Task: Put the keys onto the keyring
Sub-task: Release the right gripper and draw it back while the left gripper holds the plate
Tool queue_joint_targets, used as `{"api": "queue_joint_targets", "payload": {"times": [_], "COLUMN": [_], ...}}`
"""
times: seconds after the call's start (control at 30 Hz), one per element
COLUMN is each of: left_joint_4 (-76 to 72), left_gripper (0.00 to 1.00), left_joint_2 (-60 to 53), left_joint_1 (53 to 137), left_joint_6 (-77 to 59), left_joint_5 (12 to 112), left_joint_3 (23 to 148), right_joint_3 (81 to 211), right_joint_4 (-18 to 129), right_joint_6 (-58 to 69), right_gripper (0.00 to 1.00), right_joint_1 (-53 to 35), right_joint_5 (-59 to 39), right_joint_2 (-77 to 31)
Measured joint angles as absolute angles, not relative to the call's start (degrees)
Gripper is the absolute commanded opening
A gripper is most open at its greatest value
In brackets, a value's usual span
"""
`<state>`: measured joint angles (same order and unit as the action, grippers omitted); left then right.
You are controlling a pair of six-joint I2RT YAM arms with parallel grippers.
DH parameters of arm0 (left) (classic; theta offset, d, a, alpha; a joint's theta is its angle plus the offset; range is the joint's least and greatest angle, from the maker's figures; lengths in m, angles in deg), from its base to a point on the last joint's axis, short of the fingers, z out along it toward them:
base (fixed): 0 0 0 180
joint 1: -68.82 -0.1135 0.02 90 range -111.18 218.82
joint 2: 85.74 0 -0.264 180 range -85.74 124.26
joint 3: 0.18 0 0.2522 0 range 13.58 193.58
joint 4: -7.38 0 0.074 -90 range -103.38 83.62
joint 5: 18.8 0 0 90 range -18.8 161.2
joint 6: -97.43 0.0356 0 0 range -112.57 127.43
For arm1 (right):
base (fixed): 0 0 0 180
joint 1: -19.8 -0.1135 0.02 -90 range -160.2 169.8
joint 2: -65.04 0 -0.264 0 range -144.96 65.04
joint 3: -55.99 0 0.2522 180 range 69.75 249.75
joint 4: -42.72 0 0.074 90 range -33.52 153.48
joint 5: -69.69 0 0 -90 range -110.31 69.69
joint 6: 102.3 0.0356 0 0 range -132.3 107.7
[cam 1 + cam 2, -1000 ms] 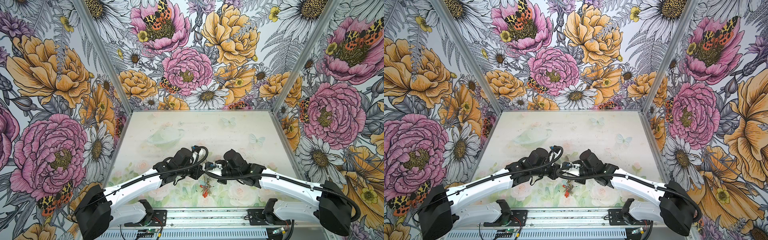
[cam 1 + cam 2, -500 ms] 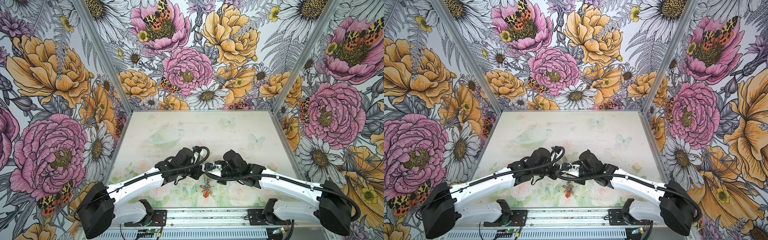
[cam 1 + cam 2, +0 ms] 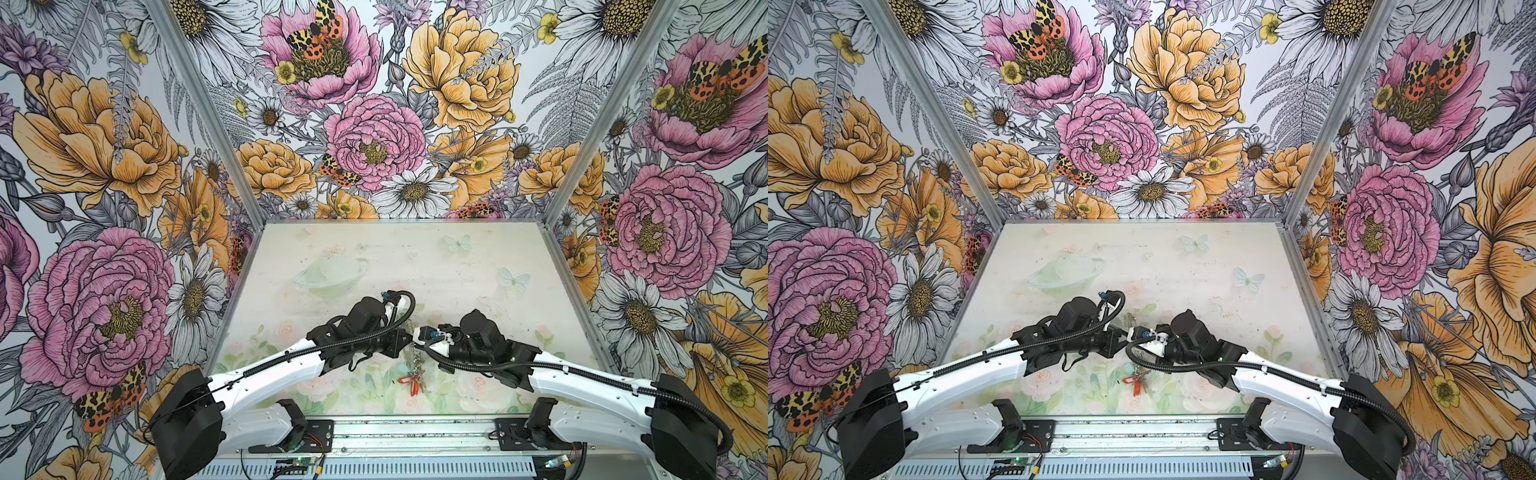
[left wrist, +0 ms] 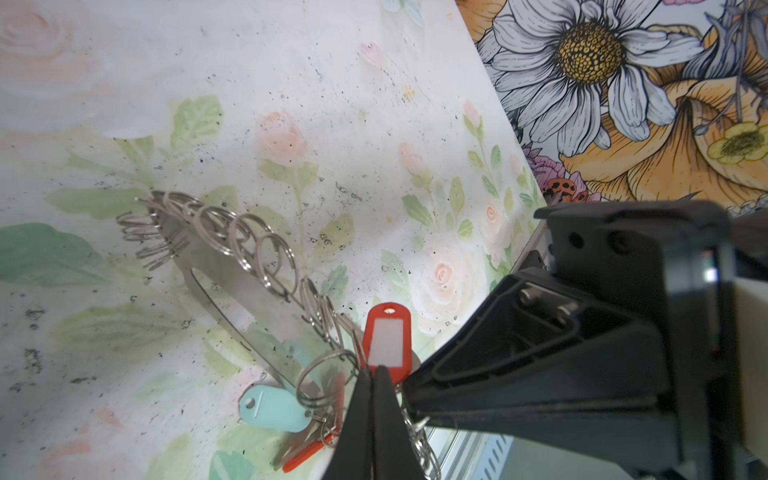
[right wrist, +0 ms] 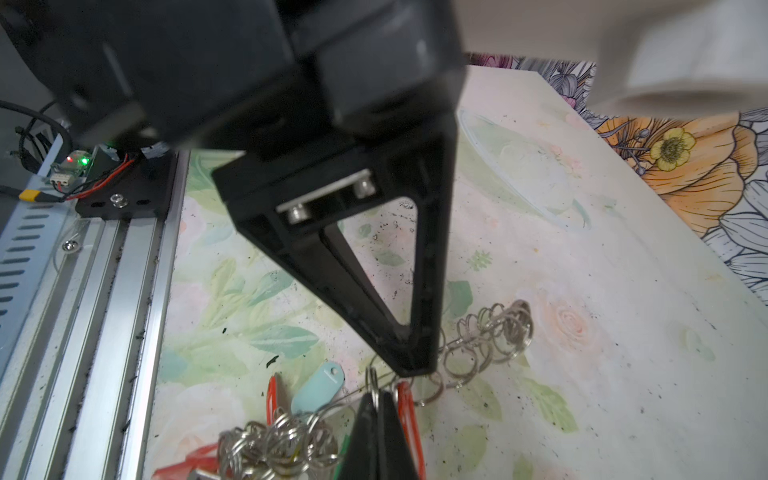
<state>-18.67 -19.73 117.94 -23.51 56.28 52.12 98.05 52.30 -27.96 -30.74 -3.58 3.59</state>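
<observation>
Both top views: I see the keys (image 3: pixel 412 380) near the front middle of the table (image 3: pixel 457 266), every grip hidden from above. Left wrist view: the left gripper (image 4: pixel 371 374) is clenched, tips against the red tag (image 4: pixel 388 332) and a wire ring (image 4: pixel 324 376) of the keyring (image 4: pixel 235 276); what it pinches I cannot tell. Right wrist view: the right gripper (image 5: pixel 379 399), likewise clenched, sits beside that tag, edge-on here.

top pair: high, looking down — whole table (image 3: pixel 457 266) | wrists: close, share keyring (image 4: pixel 245 291)
</observation>
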Motion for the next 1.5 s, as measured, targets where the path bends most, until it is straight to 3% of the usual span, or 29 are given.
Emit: {"api": "queue_joint_targets", "payload": {"times": [0.5, 0.83, 1.17, 1.33, 1.5], "left_joint_4": [-8.53, -11.72, -17.34, -16.09, -5.91], "left_gripper": [0.07, 0.14, 0.32, 0.32, 0.31], "left_joint_2": [-23.51, -23.13, -32.80, -35.05, -35.40], "left_joint_1": [116.79, 116.41, 116.26, 116.26, 116.26], "left_joint_6": [-32.34, -33.78, -25.23, -17.74, -9.83], "left_joint_5": [59.89, 60.26, 62.20, 61.42, 59.49], "left_joint_3": [46.79, 44.08, 44.54, 44.45, 39.47], "right_joint_3": [92.04, 91.60, 91.75, 91.88, 93.19], "right_joint_4": [34.68, 23.90, 32.58, 37.37, 40.65], "right_joint_6": [-16.51, -10.76, -14.84, -16.75, -17.99], "right_gripper": [0.00, 0.00, 0.00, 0.00, 0.00], "right_joint_1": [-27.53, -24.55, -24.09, -24.09, -24.07], "right_joint_5": [-3.68, -4.52, -0.52, 2.92, 6.41], "right_joint_2": [3.35, 2.09, 2.59, 3.29, 3.86]}}
